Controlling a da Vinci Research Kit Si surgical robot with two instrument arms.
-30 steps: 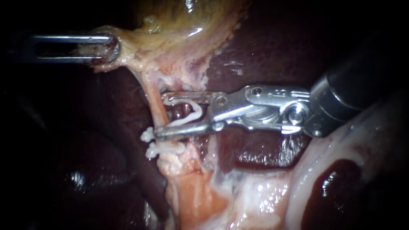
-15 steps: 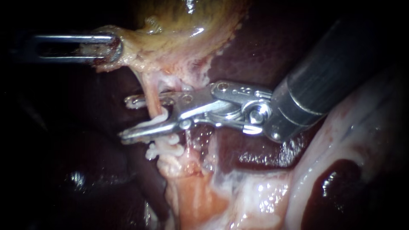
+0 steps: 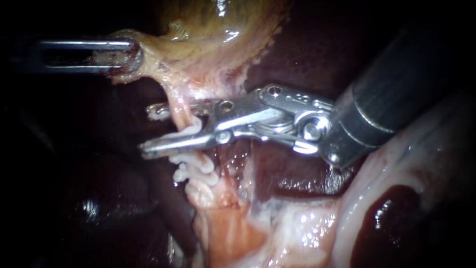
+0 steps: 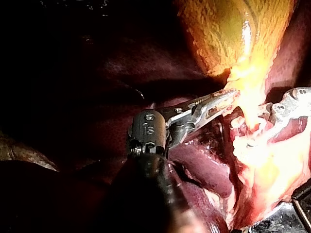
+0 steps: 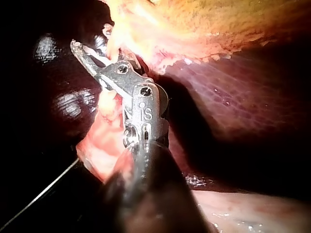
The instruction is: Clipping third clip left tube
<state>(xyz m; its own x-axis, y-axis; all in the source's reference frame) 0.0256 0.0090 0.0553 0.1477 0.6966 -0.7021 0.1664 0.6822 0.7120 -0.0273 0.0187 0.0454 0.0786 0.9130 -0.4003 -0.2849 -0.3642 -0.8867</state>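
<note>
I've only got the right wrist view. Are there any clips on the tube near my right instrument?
Observer: Yes. The endoscope view shows two white clips on the tube, just below the right instrument.
Operator: Is it across the tube?
Observer: Its jaws stand apart, one on each side of the tube, holding a loaded clip.
Operator: Where's my left instrument?
Observer: The left instrument has its jaws shut on the gallbladder edge, above the tube.
</note>
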